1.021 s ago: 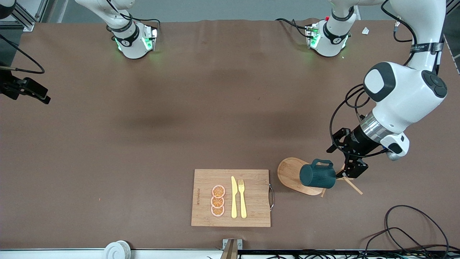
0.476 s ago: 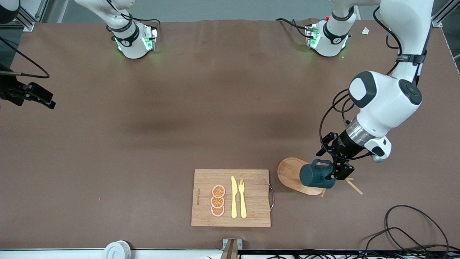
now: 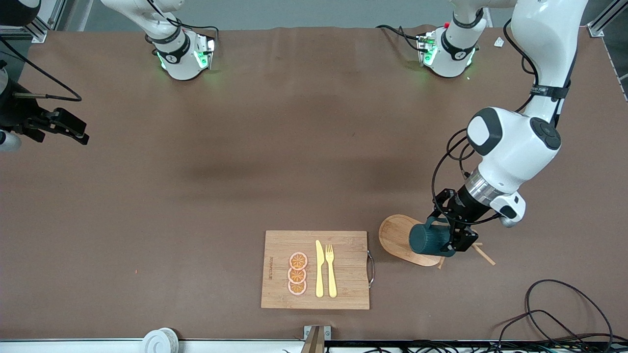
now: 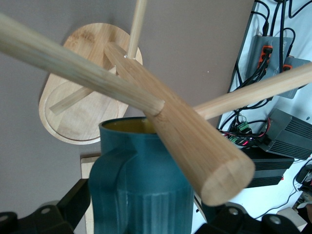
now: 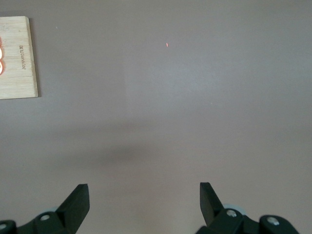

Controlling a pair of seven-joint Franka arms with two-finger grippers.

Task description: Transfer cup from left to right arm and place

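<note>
The cup (image 3: 430,240) is hanging on a wooden mug tree (image 4: 146,92) toward the left arm's end of the bench (image 3: 245,162), with the left gripper (image 3: 454,234) spread wide around it, not yet lifting. The right gripper (image 3: 73,131), open and empty, is waiting over bare bench; handover and placement remain undone.

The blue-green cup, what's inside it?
A wooden peg of the cup stand goes into the cup, which hangs on it. The rim shows a yellow inside. How deep the peg goes is hidden by the cup's wall.
</note>
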